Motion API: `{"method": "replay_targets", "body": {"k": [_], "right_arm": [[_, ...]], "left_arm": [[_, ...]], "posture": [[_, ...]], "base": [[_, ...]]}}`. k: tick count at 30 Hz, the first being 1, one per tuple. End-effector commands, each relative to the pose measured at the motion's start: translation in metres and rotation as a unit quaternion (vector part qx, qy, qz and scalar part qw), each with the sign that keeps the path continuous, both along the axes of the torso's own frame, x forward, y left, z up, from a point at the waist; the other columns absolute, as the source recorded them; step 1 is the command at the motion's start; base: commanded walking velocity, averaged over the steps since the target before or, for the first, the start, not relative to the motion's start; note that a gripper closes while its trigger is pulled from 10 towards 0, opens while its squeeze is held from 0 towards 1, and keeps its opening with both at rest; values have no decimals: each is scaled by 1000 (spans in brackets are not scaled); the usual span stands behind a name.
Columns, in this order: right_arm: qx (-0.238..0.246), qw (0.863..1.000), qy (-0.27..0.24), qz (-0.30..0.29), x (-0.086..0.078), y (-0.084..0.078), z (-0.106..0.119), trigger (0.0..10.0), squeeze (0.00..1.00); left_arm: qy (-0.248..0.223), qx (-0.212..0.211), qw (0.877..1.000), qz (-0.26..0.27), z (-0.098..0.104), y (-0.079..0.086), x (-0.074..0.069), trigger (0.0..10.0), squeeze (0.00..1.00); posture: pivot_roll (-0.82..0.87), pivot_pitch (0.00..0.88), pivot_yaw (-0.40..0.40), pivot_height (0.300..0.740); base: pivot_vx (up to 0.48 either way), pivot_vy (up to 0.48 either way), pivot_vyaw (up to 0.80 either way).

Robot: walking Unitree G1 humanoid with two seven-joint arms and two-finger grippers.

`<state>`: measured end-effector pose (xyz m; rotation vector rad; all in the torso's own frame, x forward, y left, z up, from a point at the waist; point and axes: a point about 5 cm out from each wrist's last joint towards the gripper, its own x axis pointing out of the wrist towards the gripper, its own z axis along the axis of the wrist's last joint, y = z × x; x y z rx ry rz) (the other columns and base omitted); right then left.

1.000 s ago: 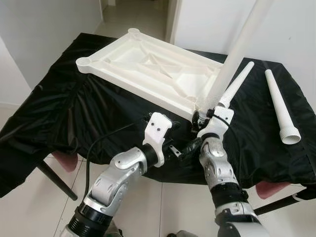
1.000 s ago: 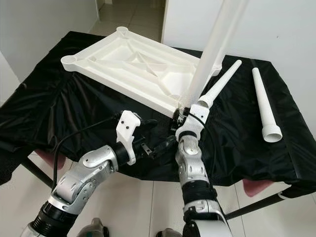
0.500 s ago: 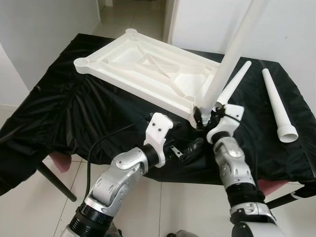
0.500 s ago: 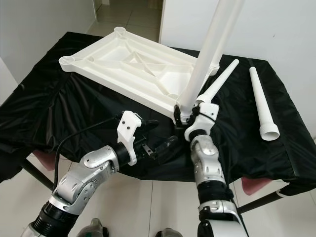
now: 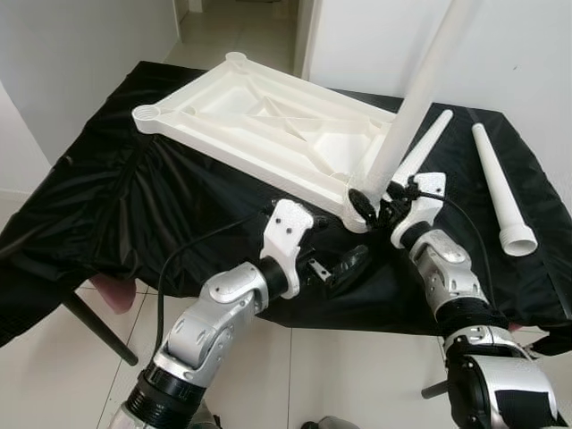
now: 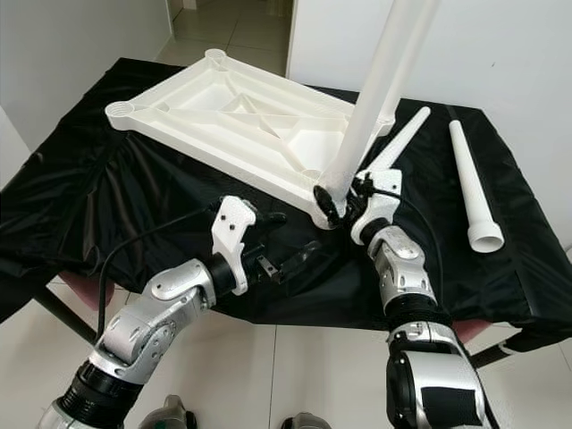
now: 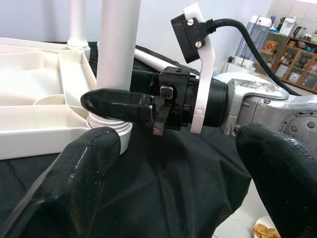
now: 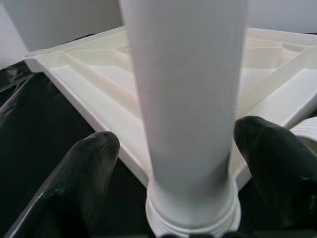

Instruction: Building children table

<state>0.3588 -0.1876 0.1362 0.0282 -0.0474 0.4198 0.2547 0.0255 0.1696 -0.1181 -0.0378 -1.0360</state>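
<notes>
The right gripper [image 5: 368,202] has its fingers spread on both sides of the upright leg [image 5: 418,89], near its base, without squeezing it. The leg stands in the near corner of the upside-down tabletop [image 5: 268,125] on the black cloth [image 5: 116,197]. The left gripper [image 5: 344,266] is open, just beside this corner. Two more legs [image 5: 503,192] lie on the cloth.

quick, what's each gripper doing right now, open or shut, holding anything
Left gripper: open, holding nothing, near the tabletop's corner.
Right gripper: open, fingers either side of the upright table leg, not clamped on it.
</notes>
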Motion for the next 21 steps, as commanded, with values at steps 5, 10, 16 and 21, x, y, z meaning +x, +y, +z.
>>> {"method": "replay_targets", "body": {"k": [5, 10, 16, 21], "right_arm": [[-26, 999, 8, 36, 9, -4, 6, 10000, 0], [-44, 998, 13, 42, 14, -6, 9, 10000, 0], [-51, 997, 20, 53, 15, -5, 8, 8941, 0], [-57, 995, 43, 64, 13, -5, 1, 2667, 0]], "left_arm": [[-5, 2, 1000, -13, 1, 0, 2, 10000, 0], [-7, 1, 1000, -9, 3, 1, 3, 10000, 0], [-7, 0, 1000, -6, 3, 1, 2, 10000, 0], [-5, -1, 1000, -5, 2, 2, 1, 10000, 0]], "posture": [[75, 0, -53, 740], [81, 3, -56, 740], [86, 7, -59, 740], [83, 15, -57, 740]], "base": [[0, 0, 0], [0, 0, 0], [0, 0, 0], [0, 0, 0]]}}
